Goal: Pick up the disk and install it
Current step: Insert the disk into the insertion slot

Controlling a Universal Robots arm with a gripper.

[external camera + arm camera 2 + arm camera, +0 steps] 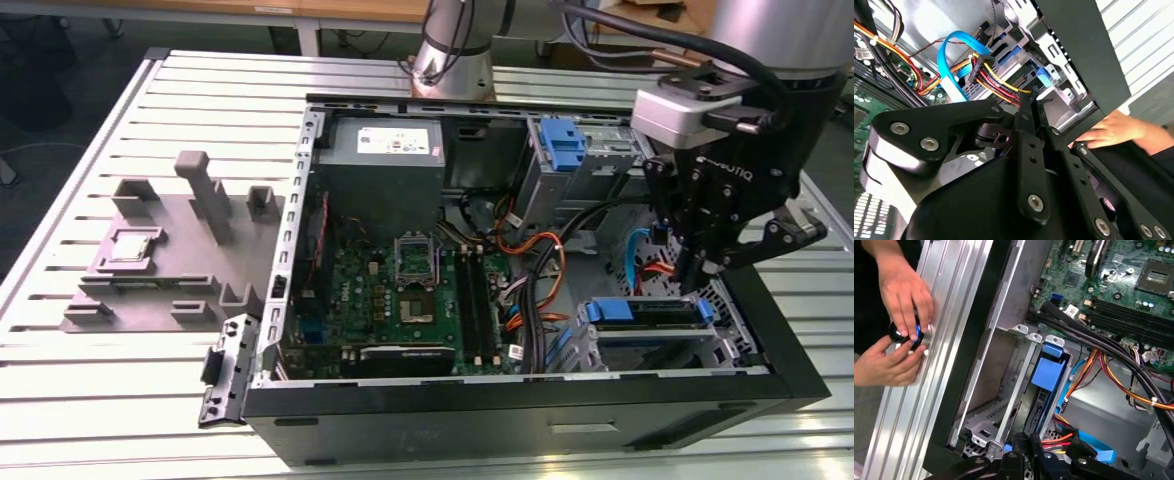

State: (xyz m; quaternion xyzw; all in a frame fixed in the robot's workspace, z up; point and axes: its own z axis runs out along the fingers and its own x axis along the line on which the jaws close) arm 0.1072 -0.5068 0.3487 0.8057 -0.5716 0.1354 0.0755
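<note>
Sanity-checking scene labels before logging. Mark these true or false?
1. The computer case lies open on the slotted table. True.
2. The gripper is outside the case, over bare table. False: it hangs over the case's end at the exterior view's right, by the drive bay.
3. The disk, in its blue bracket, sits in the bay inside the case. True.
4. Nobody is near the rig. False: in the first wrist view a person's hands hold a black knob on the table beside the case.
</note>
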